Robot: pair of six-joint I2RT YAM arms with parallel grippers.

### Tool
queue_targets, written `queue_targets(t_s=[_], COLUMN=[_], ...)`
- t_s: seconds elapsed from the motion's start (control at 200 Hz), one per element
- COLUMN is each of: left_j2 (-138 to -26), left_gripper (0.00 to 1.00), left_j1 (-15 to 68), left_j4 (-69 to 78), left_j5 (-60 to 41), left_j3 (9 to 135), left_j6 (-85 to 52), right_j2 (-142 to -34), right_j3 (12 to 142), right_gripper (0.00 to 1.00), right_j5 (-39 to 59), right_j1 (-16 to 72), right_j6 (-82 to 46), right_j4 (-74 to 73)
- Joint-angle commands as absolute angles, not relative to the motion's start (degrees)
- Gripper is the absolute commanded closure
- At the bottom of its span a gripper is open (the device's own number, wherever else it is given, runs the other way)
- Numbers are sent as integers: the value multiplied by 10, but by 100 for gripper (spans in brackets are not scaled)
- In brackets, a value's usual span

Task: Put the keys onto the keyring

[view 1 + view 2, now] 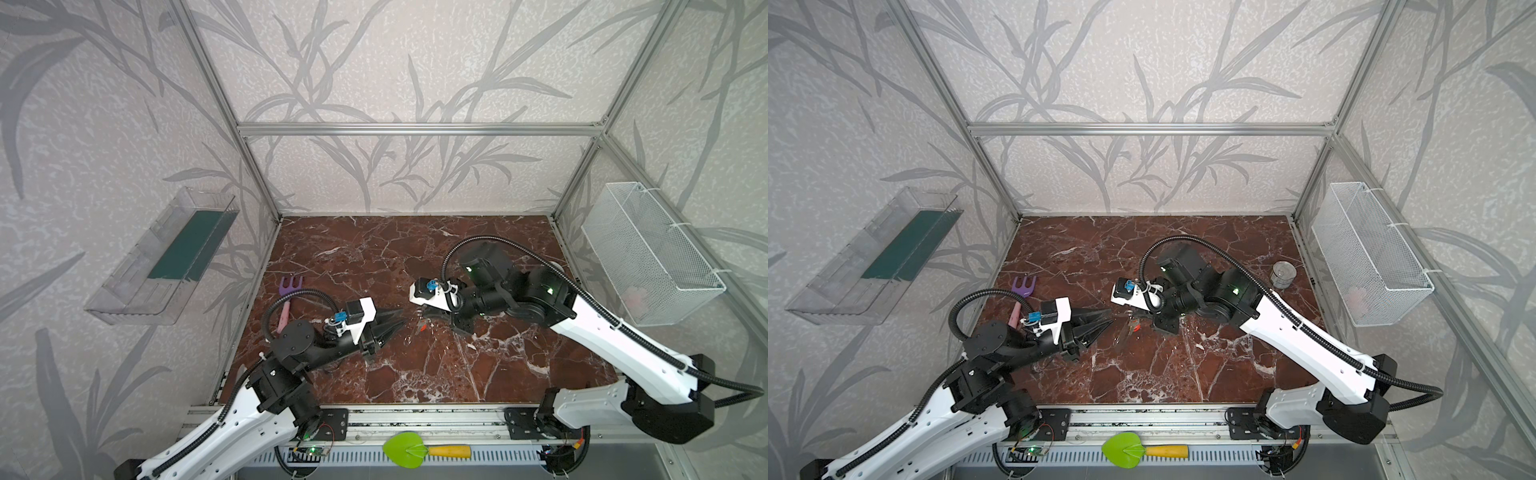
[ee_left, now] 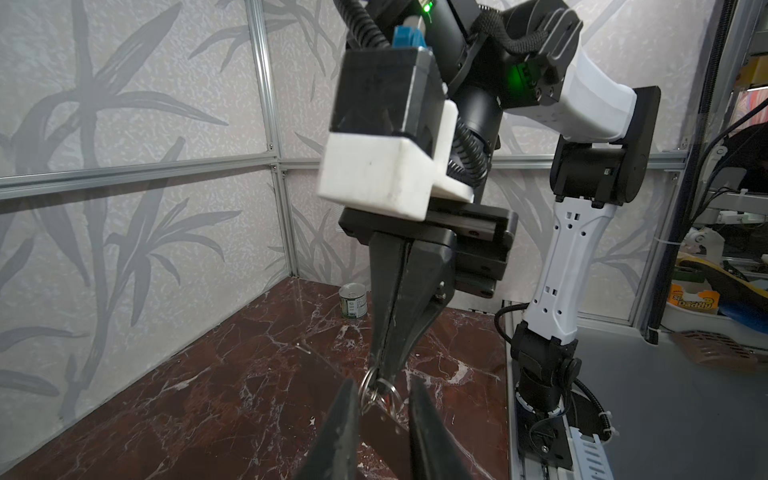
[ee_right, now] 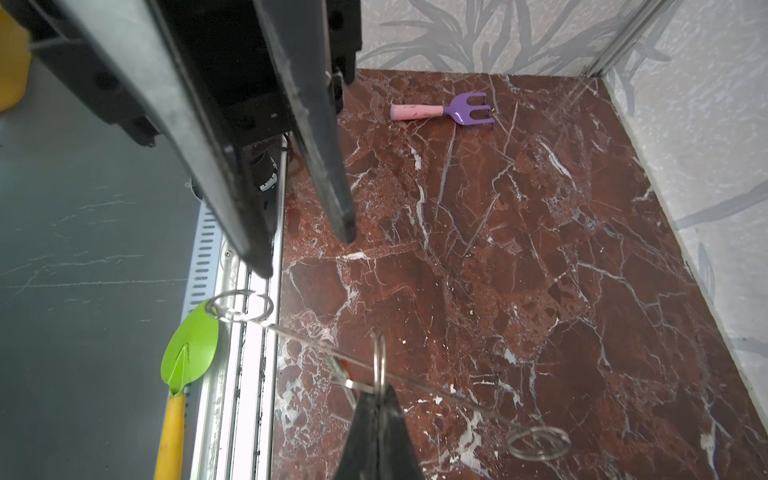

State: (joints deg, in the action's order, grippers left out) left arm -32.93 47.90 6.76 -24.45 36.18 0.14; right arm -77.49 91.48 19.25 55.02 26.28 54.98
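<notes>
My right gripper (image 3: 376, 392) is shut on a small metal split ring (image 3: 378, 357), held above the marble floor. The keys (image 3: 347, 372), a silver key with a red tag, hang from that ring; the red also shows in both top views (image 1: 420, 328) (image 1: 1136, 328). The keyring (image 3: 436, 392) shows edge-on as a thin clear strip crossing the ring, with another metal ring at each end. My left gripper (image 2: 381, 379) faces the right one tip to tip (image 1: 404, 316). It stands open, one finger on either side of the ring, gripping nothing.
A purple rake with a pink handle (image 1: 291, 286) lies at the floor's left edge. A tin can (image 1: 1283, 274) stands at the far right. A green and yellow shovel (image 1: 415, 449) rests on the front rail. A mesh basket (image 1: 648, 253) and a clear bin (image 1: 166, 257) hang on the side walls.
</notes>
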Motion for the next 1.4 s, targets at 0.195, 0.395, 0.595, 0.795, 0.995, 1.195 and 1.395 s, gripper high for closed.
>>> queue_targets(t_s=[0.195, 0.395, 0.595, 0.795, 0.995, 1.195, 1.395], left_j2=[-411, -426, -421, -431, -442, -444, -453], left_gripper=[76, 76, 76, 78, 82, 88, 93], left_j1=[479, 480, 479, 479, 479, 479, 480], left_j4=[-21, -16, 15, 27, 30, 33, 23], left_j5=[-298, -294, -301, -315, -317, -317, -317], left_j3=[430, 429, 417, 415, 414, 412, 413], left_j6=[39, 44, 38, 30, 26, 24, 20], right_j2=[-818, -814, -814, -815, -809, -801, -780], right_j3=[997, 998, 994, 993, 991, 986, 969], right_gripper=[100, 100, 100, 100, 100, 100, 100], right_j5=[202, 218, 225, 229, 233, 236, 241], right_j1=[553, 553, 554, 558, 559, 560, 560], right_j6=[305, 308, 308, 309, 309, 310, 309], right_j4=[680, 680, 677, 668, 660, 653, 627])
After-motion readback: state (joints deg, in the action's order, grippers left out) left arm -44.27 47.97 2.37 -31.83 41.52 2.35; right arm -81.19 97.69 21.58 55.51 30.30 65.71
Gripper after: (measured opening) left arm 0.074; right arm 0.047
